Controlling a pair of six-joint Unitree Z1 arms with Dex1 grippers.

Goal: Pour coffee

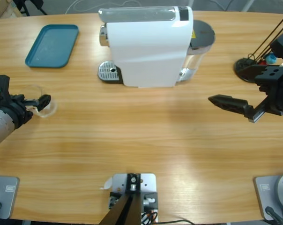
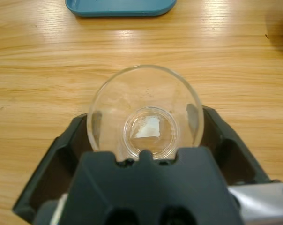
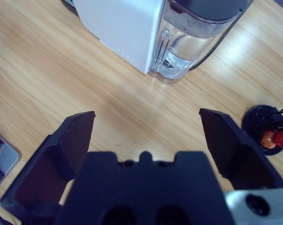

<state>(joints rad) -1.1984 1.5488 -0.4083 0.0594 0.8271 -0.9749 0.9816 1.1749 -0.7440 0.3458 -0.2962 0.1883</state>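
A clear glass cup (image 2: 146, 101) stands upright on the wood with my left gripper (image 2: 145, 119) shut on it, one black jaw pressed to each side. Only a pale glint shows at its bottom; I see no amber coffee in it or anywhere else. From above, the cup (image 1: 50, 108) and left gripper (image 1: 40, 103) sit at the table's left edge, left of the white coffee machine (image 1: 146, 47) and its metal drip tray (image 1: 109, 71). My right gripper (image 1: 221, 100) hovers open and holding nothing over bare wood right of the machine; its wrist view (image 3: 146, 114) looks toward the machine's water tank (image 3: 193, 37).
A teal tray (image 1: 52, 45) lies at the back left, just beyond the cup (image 2: 120, 7). A black wire capsule stand (image 1: 254, 65) with coloured capsules stands at the far right, also seen in the right wrist view (image 3: 268, 126). Bare wood spans the table's front.
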